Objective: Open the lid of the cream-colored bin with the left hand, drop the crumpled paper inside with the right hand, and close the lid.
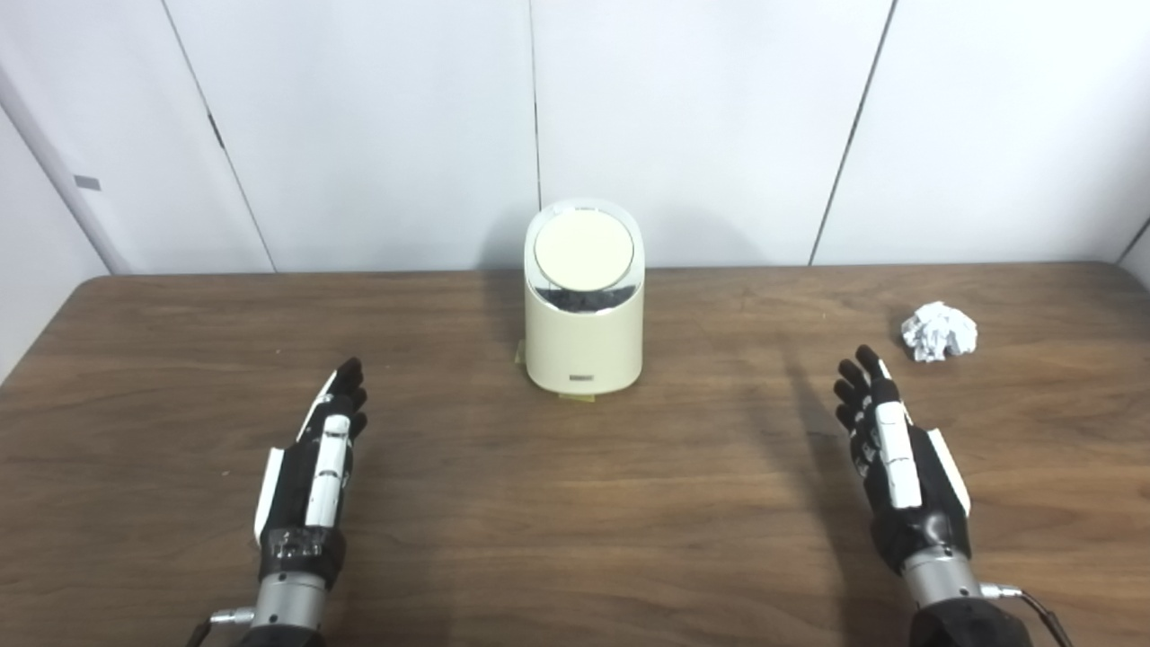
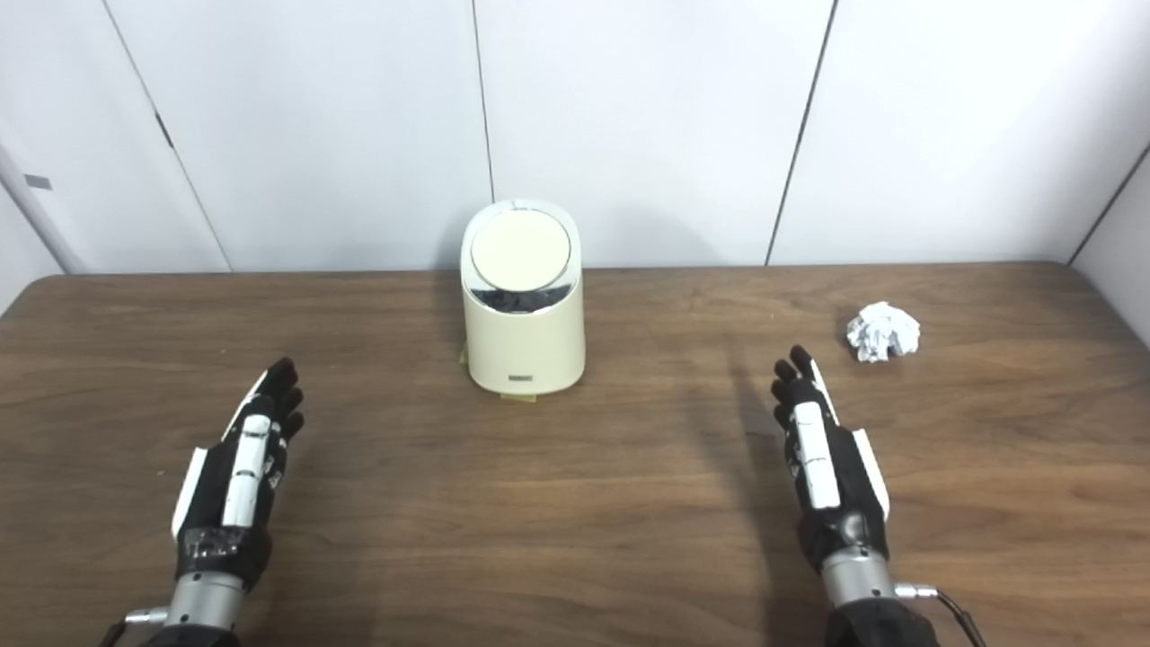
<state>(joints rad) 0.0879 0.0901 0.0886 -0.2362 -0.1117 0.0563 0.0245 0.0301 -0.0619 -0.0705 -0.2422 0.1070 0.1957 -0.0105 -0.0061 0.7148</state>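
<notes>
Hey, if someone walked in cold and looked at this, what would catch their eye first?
Probably the cream-colored bin standing at the table's far middle, its round lid closed. Next, the white crumpled paper lying alone at the far right. In front, the left hand and right hand hover open on either side, holding nothing.

Both hands share one build: the left hand [image 1: 310, 467] and the right hand [image 1: 894, 467] are black with dark fingertips, each carrying white plates along the back and a white strip down one finger. Each sits on a silver metal wrist cuff with a small plug sticking out the side, and a thin black cable trails off the right wrist
</notes>
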